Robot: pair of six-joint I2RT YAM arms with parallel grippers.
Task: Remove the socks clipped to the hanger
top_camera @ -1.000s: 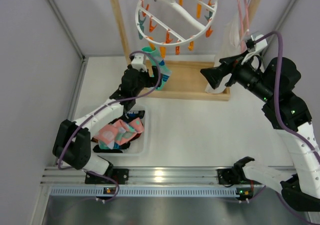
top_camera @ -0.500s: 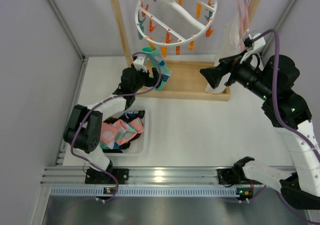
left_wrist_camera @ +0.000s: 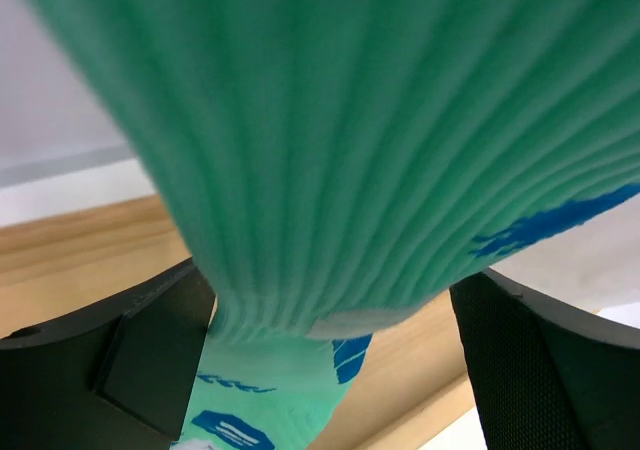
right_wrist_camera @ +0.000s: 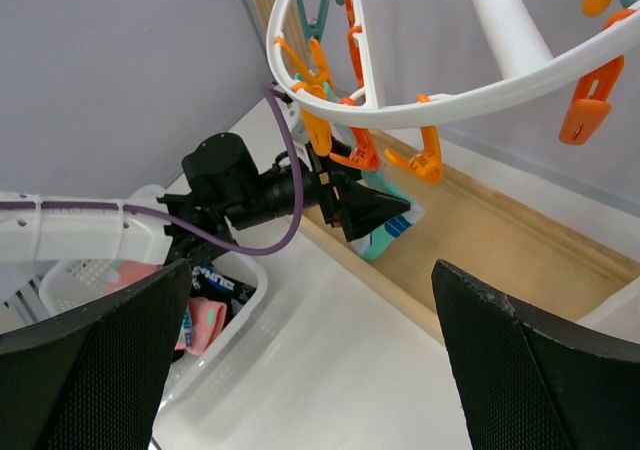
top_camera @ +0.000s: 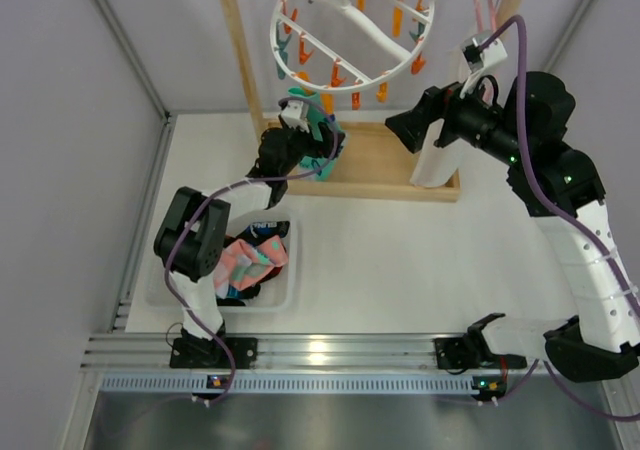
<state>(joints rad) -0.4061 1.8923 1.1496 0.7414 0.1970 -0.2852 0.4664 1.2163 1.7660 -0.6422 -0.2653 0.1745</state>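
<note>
**A:** Left end effector (top_camera: 318,145) is up at the wooden rack (top_camera: 236,55), fingers spread wide, with the teal-green sock (top_camera: 322,122) hanging down between them.

**B:** Is it pinching yet?

**A:** No. From the left wrist, ribbed green fabric with blue marks fills the frame and a black finger stands on either side of it. The jaws are apart, not closed on the cloth.

**B:** And where does that sock sit against the hanger (top_camera: 275,32)?

**A:** Just below the near-left rim of the white ring, under the orange pegs (top_camera: 335,74), its toe down by the rack's wooden base board. Which peg grips it, I can't tell.

**B:** Right side?

**A:** Right end effector (top_camera: 398,130) is raised, near the ring's lower right edge and facing left toward it. Jaws fully spread, nothing between them. Its own camera looks under the ring at the orange pegs, the other arm and the sock.

**B:** Anything else around?

**A:** A white basket (top_camera: 287,292) on the counter (top_camera: 420,260) by the left arm holds pink patterned socks (top_camera: 245,260) and a dark one at the far end. A white garment (top_camera: 438,165) hangs at the rack's right side behind the right arm, with a thin pink hanger (top_camera: 487,12) above it.
</note>
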